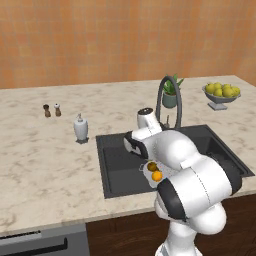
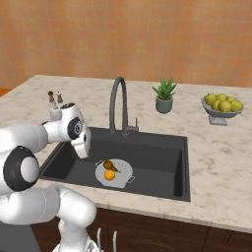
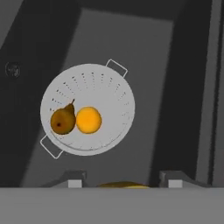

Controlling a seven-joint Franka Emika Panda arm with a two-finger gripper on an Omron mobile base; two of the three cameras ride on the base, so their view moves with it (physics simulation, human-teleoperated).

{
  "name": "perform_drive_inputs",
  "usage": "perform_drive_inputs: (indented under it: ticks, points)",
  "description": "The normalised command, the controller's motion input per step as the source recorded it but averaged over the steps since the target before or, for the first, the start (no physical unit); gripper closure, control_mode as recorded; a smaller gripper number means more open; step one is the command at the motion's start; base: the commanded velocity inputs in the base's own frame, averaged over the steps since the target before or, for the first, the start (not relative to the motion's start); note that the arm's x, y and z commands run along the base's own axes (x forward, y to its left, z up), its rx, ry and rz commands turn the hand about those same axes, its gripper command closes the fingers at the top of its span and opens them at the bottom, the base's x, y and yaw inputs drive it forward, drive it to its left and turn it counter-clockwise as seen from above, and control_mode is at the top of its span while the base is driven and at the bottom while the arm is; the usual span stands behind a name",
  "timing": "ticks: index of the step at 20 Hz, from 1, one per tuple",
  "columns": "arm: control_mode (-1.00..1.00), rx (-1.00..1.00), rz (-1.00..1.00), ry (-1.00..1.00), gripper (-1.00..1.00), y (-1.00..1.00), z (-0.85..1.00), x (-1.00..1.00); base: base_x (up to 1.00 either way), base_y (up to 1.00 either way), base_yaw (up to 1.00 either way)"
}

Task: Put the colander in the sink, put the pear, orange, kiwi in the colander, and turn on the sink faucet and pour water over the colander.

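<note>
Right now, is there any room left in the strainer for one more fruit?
Yes. The pear and orange sit touching in one half of the colander. The half toward the other handle is bare. Around the colander, the sink floor is bare toward the drain.

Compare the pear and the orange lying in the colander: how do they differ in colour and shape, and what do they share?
Colour: the pear is golden-brown; the orange is bright orange.
Shape: the pear tapers to a neck with a thin stem; the orange is plainly round, with no stem showing.
Shared: both lie side by side, seemingly touching, in the colander in the sink, and look similar in size.
</note>
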Motion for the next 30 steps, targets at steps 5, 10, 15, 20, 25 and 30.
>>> perform_drive_inputs:
  ticks: [5, 10, 15, 20, 25, 30]
  points:
    - [-1.00, -0.02, -0.05, 0.00, 1.00, -0.97, -0.38, 0.00, 0.00, 0.00, 0.00]
    - [-1.00, -0.14, 0.00, 0.00, 1.00, -0.43, -0.59, 0.08, 0.00, 0.00, 0.00]
    - [-1.00, -0.20, 0.05, 0.03, 1.00, 0.19, -0.59, 0.25, 0.00, 0.00, 0.00]
    - [-1.00, -0.06, 0.19, 0.09, 1.00, 0.01, -0.45, 0.55, 0.00, 0.00, 0.00]
    - [-1.00, -0.04, 0.18, 0.14, 1.00, 0.00, -0.41, 0.68, 0.00, 0.00, 0.00]
    - [-1.00, -0.06, 0.14, 0.09, 1.00, 0.00, -0.53, 0.76, 0.00, 0.00, 0.00]
